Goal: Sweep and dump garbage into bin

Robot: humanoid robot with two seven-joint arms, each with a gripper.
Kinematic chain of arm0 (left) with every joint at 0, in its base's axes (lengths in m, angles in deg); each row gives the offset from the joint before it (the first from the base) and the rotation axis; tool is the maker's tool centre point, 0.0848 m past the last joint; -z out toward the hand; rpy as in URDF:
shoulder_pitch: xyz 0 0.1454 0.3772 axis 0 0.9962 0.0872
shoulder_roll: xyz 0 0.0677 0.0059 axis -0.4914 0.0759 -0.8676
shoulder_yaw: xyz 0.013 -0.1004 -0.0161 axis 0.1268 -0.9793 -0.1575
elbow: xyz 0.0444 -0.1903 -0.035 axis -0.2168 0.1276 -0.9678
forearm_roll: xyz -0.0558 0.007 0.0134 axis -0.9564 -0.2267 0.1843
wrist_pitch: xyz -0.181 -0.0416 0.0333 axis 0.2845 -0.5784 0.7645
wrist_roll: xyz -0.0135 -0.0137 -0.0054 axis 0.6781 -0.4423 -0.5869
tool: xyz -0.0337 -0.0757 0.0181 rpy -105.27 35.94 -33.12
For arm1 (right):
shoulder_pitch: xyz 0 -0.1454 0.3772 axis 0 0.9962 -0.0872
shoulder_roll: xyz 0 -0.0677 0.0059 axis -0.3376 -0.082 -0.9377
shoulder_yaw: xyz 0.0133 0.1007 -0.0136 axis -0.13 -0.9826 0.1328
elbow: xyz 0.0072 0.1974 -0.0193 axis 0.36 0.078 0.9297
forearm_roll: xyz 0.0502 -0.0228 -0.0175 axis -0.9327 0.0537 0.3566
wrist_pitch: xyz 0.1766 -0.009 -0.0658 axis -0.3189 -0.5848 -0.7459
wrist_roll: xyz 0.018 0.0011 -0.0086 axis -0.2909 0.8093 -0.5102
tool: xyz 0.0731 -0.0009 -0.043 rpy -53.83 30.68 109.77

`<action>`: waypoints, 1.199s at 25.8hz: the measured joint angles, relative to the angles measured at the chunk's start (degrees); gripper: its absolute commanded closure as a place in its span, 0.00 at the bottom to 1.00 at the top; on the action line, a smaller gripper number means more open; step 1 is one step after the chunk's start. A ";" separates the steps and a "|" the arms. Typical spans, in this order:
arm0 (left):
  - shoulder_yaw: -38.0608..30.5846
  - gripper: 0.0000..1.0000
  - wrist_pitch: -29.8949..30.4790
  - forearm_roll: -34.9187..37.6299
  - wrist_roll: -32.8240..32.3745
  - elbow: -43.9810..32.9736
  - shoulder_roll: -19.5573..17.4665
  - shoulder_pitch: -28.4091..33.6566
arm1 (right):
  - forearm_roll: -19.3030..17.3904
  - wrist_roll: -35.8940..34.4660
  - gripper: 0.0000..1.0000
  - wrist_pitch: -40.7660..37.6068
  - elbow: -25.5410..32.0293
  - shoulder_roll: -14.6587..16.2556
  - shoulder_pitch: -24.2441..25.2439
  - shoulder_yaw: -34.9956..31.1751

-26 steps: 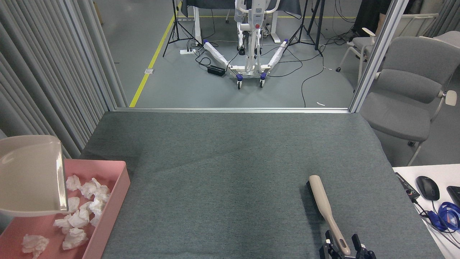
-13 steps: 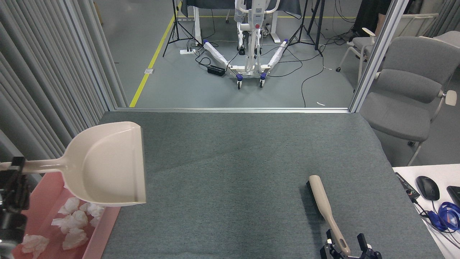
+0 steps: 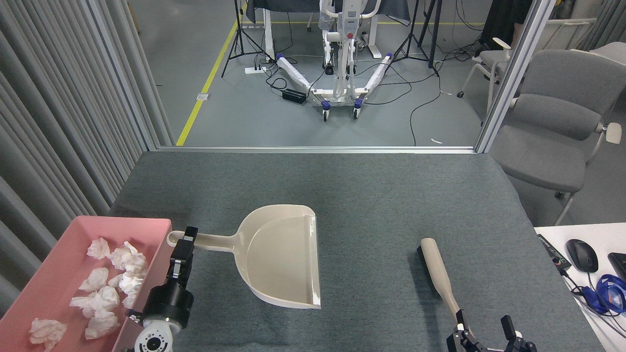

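Right claw (image 3: 486, 337) cut off by near edge; only finger tips and a bit of housing visible, arm out of view. Left claw (image 3: 185, 244) seen end-on along dark fingers; contact with dustpan handle (image 3: 210, 241) not resolvable, handle end partly hidden behind fingers. Left arm below wrist cropped at near edge. Pink bin (image 3: 156, 227) truncated at left and near edges; near left corner out of frame. Brush (image 3: 438, 274) bristles hidden under beige back, only a dark strip visible on left side. Far right: mouse (image 3: 582, 255) and blue cable (image 3: 609, 293) on white counter (image 3: 552, 232), cropped by right edge. Print on black device (image 3: 555, 255) too small to read.
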 measured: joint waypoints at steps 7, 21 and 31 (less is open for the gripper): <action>1.94 1.00 -1.79 4.85 0.08 3.76 3.93 0.22 | 1.40 0.32 0.05 0.16 1.47 1.80 0.30 -1.94; 1.96 1.00 0.48 5.89 8.02 9.92 7.25 0.44 | 3.78 2.85 0.02 0.97 2.73 2.75 0.16 -3.46; 1.59 0.00 0.95 7.29 8.15 12.89 8.03 0.41 | 3.79 3.21 0.02 2.46 2.85 3.34 0.03 -3.00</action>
